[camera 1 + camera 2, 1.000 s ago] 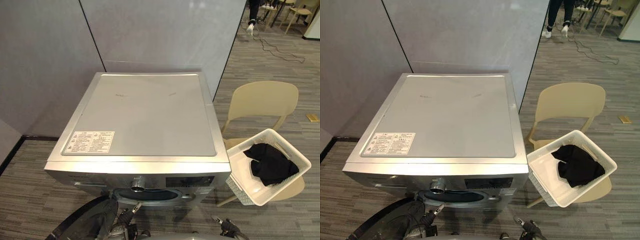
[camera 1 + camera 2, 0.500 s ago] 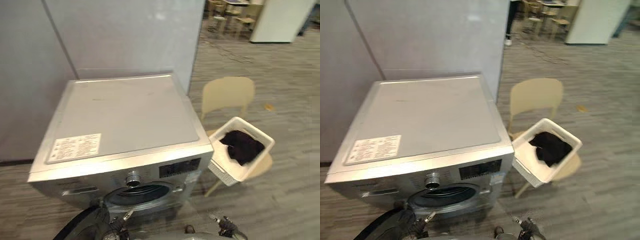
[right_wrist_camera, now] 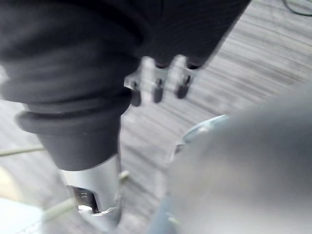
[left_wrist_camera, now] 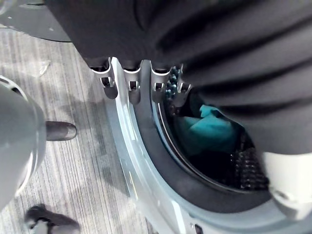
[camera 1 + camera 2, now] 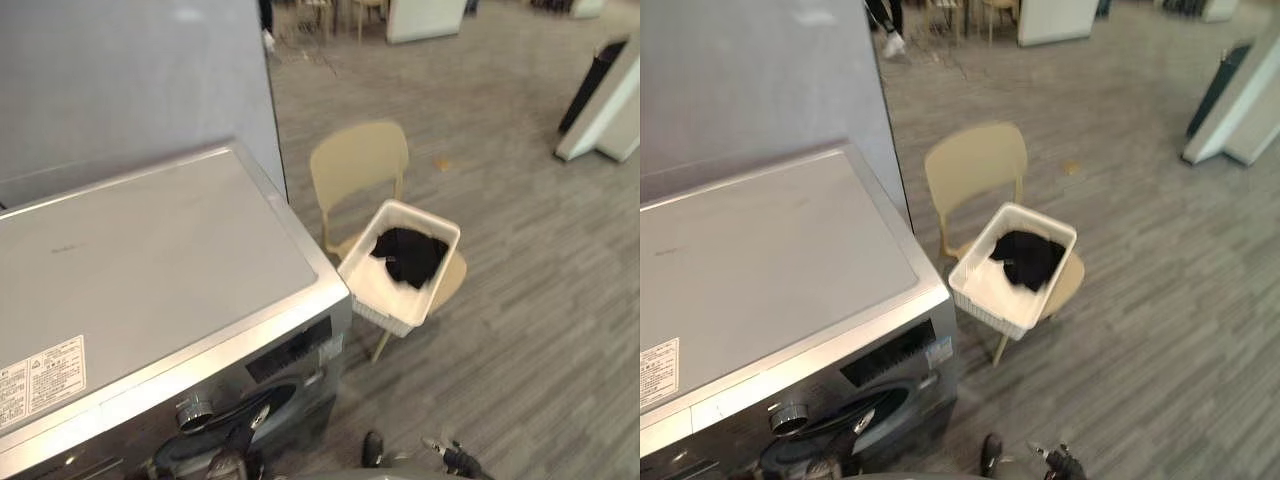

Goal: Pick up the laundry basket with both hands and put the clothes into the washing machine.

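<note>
The white laundry basket (image 5: 385, 290) rests on the seat of a beige chair (image 5: 358, 165), just right of the silver washing machine (image 5: 150, 260). Black clothes (image 5: 408, 252) lie in the basket's far end. In the left wrist view my left hand (image 4: 129, 85) hangs with relaxed fingers in front of the machine's round drum opening (image 4: 161, 175), where a teal cloth (image 4: 207, 131) lies inside. My right hand (image 3: 158, 80) is low over the floor with its fingers loose and holds nothing. Both hands are well short of the basket.
A grey partition wall (image 5: 120, 80) stands behind the machine. A white slanted stand (image 5: 605, 110) is at the far right. A person's legs (image 5: 885, 20) and more chairs show at the back. Open wood-pattern floor (image 5: 520, 330) lies right of the chair.
The whole picture has swung to the right, so the camera has moved: the machine now sits at the left and the basket near the middle. The basket stays on the chair.
</note>
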Controlling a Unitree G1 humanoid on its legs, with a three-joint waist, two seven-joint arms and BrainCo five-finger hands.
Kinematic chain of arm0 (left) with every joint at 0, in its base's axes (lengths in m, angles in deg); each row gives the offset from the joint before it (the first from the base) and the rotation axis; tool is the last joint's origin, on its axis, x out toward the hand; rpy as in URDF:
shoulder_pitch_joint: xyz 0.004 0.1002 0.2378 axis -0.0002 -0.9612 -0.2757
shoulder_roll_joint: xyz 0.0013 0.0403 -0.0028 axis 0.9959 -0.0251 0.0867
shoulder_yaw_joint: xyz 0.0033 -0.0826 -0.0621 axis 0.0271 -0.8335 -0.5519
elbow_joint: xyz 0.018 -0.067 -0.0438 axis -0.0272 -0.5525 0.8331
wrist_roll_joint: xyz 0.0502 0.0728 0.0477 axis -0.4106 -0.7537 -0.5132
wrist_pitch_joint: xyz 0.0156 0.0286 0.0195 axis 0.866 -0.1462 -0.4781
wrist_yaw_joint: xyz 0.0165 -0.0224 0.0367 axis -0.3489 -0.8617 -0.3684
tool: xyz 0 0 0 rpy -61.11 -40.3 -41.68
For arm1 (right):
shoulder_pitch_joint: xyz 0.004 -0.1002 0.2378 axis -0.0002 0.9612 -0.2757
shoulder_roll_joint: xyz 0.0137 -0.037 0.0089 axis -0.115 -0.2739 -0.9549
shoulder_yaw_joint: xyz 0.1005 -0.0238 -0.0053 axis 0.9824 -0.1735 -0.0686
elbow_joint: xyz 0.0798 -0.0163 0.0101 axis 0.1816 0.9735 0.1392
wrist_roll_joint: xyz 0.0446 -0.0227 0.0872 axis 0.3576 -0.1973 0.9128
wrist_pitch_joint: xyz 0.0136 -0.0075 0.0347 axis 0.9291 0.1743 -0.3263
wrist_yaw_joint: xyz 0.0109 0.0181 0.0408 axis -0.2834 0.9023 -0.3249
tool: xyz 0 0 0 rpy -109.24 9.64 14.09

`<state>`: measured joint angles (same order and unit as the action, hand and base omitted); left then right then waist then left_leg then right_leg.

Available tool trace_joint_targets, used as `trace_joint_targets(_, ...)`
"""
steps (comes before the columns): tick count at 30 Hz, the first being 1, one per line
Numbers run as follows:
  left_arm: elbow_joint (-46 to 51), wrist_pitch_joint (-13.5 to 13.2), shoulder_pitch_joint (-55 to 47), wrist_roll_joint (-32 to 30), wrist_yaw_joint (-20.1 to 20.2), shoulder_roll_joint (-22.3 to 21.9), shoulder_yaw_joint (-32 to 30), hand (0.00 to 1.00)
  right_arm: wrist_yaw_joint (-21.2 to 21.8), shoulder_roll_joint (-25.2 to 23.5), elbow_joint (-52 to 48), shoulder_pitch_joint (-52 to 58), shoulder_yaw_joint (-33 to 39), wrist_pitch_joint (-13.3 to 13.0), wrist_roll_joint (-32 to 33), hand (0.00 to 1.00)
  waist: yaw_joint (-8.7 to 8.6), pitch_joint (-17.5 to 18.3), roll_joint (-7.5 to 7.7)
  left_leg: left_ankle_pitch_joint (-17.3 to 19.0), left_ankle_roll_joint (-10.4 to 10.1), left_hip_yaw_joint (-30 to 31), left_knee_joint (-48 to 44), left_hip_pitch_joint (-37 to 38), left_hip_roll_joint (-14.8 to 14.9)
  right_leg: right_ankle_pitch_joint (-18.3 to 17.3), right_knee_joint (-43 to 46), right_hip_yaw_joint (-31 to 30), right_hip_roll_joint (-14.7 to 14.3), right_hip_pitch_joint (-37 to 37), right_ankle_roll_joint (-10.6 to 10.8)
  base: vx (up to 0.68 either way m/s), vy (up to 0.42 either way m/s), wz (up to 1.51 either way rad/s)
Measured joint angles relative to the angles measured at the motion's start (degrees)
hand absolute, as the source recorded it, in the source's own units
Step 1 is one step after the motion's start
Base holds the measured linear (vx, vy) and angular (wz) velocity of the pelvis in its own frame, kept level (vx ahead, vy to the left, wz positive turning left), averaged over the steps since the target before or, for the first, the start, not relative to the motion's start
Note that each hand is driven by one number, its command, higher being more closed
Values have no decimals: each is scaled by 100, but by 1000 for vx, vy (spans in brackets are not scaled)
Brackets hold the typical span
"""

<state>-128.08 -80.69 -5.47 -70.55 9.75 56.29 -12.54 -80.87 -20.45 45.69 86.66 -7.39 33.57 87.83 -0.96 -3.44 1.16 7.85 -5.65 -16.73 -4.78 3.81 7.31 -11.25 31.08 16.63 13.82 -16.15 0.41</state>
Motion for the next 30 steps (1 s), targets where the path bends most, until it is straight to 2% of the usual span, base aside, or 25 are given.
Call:
trace_joint_targets(1,38,3,-15,16,9,134,34,0,3,-24,93,22,-8,26,-95,0,32,46,119,14,-57,-5,8,31,-50,-152,-364,-46,75,187,480,111,-178,-8)
trace_joint_targets(2,-48,11,-37,21,1,192,35,0,30,-4,234,-29,-9,63,-202,0,116,61,-16,2,-195,-20,12,66,196,21,-857,-109,-345,413,391,79,-167,-45)
trace_joint_targets(5,-197,26,-254,48,3,229,-113,0,61,96,302,-30,69,62,-334,0,150,148,-225,-74,-348,-58,-178,131,720,377,-1821,-76,-1017,924,172,124,-176,-44)
trace_joint_targets(6,-201,34,-275,59,4,245,-145,0,67,87,341,-37,66,65,-360,0,153,134,-176,-63,-364,-47,-357,81,804,414,-1945,-79,-1095,1011,125,73,-199,-13)
trace_joint_targets(7,-155,27,-259,210,16,283,-275,0,75,67,388,-42,-19,80,-398,0,182,75,-57,-54,-368,-22,-1102,-194,1022,468,-2218,-99,-1239,1211,44,30,-125,-9)
trace_joint_targets(8,-126,20,-260,223,16,319,-278,0,80,67,386,-63,-82,83,-407,0,192,48,-18,-53,-364,-8,-1491,-330,1122,498,-2303,-129,-1298,1287,-3,49,-170,-19)
trace_joint_targets(9,-78,13,-262,260,14,369,-277,0,79,103,370,-69,-190,82,-411,0,196,36,7,-44,-290,66,-2146,-561,1303,513,-2375,-199,-1415,1439,-32,87,-131,-43)
trace_joint_targets(10,-62,11,-252,369,13,362,-285,0,70,166,303,-158,-313,66,-407,0,232,-3,-68,32,37,381,-3032,-939,1426,504,-2442,-348,-1541,1562,-109,111,-142,-75)
trace_joint_targets(11,-50,11,-216,461,12,277,-254,0,53,248,165,-200,-419,32,-401,0,307,-23,-57,228,-48,940,-3567,-1202,1094,504,-2430,-533,-1554,1594,-137,89,-38,-84)
trace_joint_targets(12,7,12,-211,481,14,225,-222,0,52,310,137,-230,-436,11,-399,0,344,-40,-115,336,-88,1126,-3675,-1290,841,504,-2432,-643,-1540,1598,-158,50,67,-89)
trace_joint_targets(13,38,10,-212,501,17,155,-146,0,48,406,139,-350,-440,-15,-397,0,340,-104,-220,557,-81,1336,-3652,-1474,400,513,-2430,-802,-1488,1602,-162,41,129,-81)
trace_joint_targets(14,45,-3,-217,543,13,143,-56,0,54,436,138,-385,-475,-17,-399,0,367,-134,-270,608,-27,1385,-3155,-1535,-24,538,-2431,-966,-1447,1592,-119,54,149,-94)
trace_joint_targets(15,60,-15,-229,594,13,167,-35,0,57,431,134,-393,-640,-17,-413,0,485,-145,-317,629,73,1479,-2237,-1410,-312,527,-2434,-1182,-1466,1553,-56,86,184,-97)
trace_joint_targets(16,86,-16,-247,662,10,192,-68,0,63,295,112,-410,-794,-6,-424,0,606,-118,-316,715,240,1592,-1682,-1164,-481,546,-2487,-1417,-1444,1504,7,110,154,-80)
trace_joint_targets(17,103,-17,-249,665,14,202,-69,0,76,220,40,-409,-930,4,-437,0,658,-121,-235,673,197,1636,-1503,-1088,-603,620,-2638,-1524,-1383,1511,78,172,132,-48)
trace_joint_targets(18,150,12,-240,719,52,173,-239,0,108,171,-129,-444,-1121,19,-524,0,659,-198,-214,602,274,1624,-1692,-1131,-636,755,-2888,-1546,-1394,1626,92,155,135,-23)
trace_joint_targets(19,227,61,-225,916,171,77,-533,0,109,118,-152,-597,-1182,19,-622,0,693,-323,-241,599,269,1784,-2528,-1454,-761,824,-3044,-1606,-1328,1812,91,131,170,-19)
trace_joint_targets(20,261,119,-212,1018,225,-2,-696,0,107,94,-153,-656,-1182,14,-650,0,732,-335,-262,751,323,2037,-2685,-1664,-853,843,-3045,-1628,-1310,1837,121,97,255,-43)
trace_joint_targets(21,270,176,-193,1120,229,-162,-969,0,110,74,-135,-759,-1183,6,-658,0,852,-301,-369,705,630,2410,-2110,-1514,-895,811,-3027,-1764,-1387,1853,169,90,199,-36)
trace_joint_targets(23,296,296,-210,1279,256,-131,-1080,0,120,-133,-179,-783,-1188,-1,-669,0,929,-292,-272,686,725,2311,-1962,-1309,-913,588,-2671,-1827,-1354,1812,211,88,111,-10)
trace_joint_targets(25,381,319,-288,1424,289,-80,-1125,0,137,-315,-250,-776,-1188,-5,-798,0,1021,-287,-79,723,724,2294,-1655,-1019,-1010,32,-1345,-1839,-1247,1273,423,75,13,-10)
trace_joint_targets(26,372,347,-417,1408,260,6,-1045,0,216,-396,-263,-755,-1237,-4,-856,0,1061,-313,1,704,730,2117,-1446,-728,-1024,-150,158,-1843,-1164,681,753,55,-76,-41)
trace_joint_targets(27,372,350,-544,1351,252,65,-957,0,241,-400,-270,-700,-1297,-4,-874,0,1036,-316,10,705,765,2051,-1432,-613,-1036,-88,911,-1840,-1114,383,909,54,-129,-29)
trace_joint_targets(28,362,358,-727,1257,210,169,-806,0,248,-373,-317,-521,-1296,-9,-900,0,894,-306,126,810,831,2103,-1602,-451,-1085,291,1934,-1730,-964,29,1065,128,-147,23)
trace_joint_targets(30,357,356,-878,1082,120,267,-675,0,237,-267,-412,-281,-1168,-66,-918,0,787,-243,79,934,753,2367,-1743,-364,-1147,511,2522,-1454,-805,-113,904,165,-166,52)
